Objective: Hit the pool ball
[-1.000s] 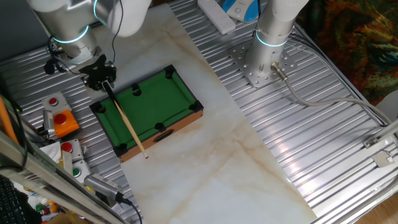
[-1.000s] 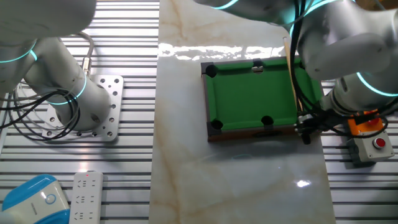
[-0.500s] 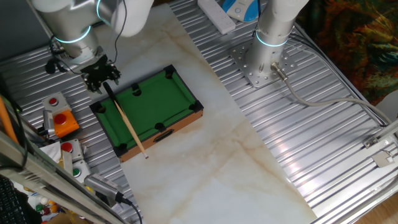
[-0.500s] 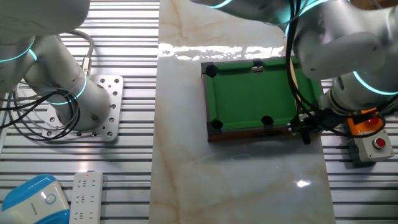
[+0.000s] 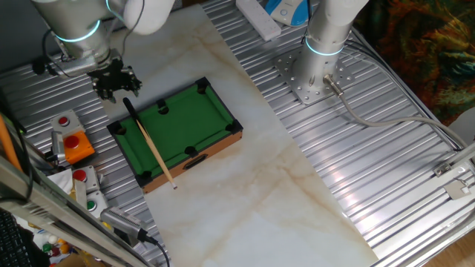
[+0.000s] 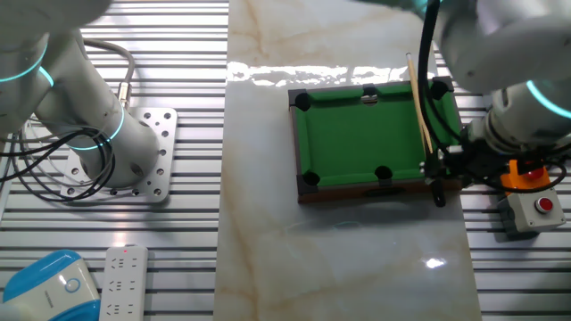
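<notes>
Since the gripper hangs beside the cue, its grip state unclear, and no ball shows on the pool table, it should grasp the dark butt squarely before striking.

Wooden cue across green pool table, black claw just beyond.

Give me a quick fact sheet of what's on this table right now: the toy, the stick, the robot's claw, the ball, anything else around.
toy: miniature green pool table, on a marble slab
stick: cue stick, lying across the felt along one short end
claw: claw above the stick's dark butt end, off the table's corner; open or shut not readable
ball: no pool ball can be made out on the felt in either view
other arm: second robot base bolted beside the slab
nearby: orange button box; white power strip
</notes>
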Controlling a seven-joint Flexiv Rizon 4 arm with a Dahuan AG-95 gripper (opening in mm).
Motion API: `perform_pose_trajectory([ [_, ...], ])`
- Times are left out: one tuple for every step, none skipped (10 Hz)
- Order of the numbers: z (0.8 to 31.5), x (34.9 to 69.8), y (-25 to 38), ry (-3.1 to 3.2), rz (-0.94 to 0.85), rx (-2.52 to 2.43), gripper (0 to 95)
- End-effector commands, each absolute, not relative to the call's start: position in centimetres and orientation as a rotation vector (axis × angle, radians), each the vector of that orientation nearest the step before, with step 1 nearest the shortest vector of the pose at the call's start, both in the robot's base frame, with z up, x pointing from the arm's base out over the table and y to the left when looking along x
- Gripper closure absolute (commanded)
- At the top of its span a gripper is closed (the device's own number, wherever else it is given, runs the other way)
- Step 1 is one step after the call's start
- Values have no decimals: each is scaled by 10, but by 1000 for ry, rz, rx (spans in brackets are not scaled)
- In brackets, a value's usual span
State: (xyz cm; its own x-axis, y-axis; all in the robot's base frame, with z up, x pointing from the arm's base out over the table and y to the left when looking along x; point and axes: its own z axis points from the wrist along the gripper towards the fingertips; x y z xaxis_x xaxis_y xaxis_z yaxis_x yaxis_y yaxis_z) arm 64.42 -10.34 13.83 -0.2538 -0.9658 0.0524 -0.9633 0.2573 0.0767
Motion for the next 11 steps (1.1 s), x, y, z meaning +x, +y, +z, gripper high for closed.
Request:
perform_pose_trajectory([
  [155, 601, -89, -2897, -44, 947, 380],
  [150, 576, -79, -2939, -44, 824, 380],
  [146, 554, -70, -2977, -42, 699, 380],
  [142, 532, -59, -3018, -58, 530, 380],
  [141, 525, -52, -3036, -72, 452, 380],
  [140, 519, -43, -3048, -77, 366, 380],
  [138, 513, -21, -3068, -76, 187, 380],
  [137, 511, -9, -3082, -84, 88, 570],
  [135, 509, 2, -3090, -83, 22, 570],
  [133, 508, 11, -3095, -81, -19, 570],
  [133, 507, 11, -3100, -83, -23, 570],
])
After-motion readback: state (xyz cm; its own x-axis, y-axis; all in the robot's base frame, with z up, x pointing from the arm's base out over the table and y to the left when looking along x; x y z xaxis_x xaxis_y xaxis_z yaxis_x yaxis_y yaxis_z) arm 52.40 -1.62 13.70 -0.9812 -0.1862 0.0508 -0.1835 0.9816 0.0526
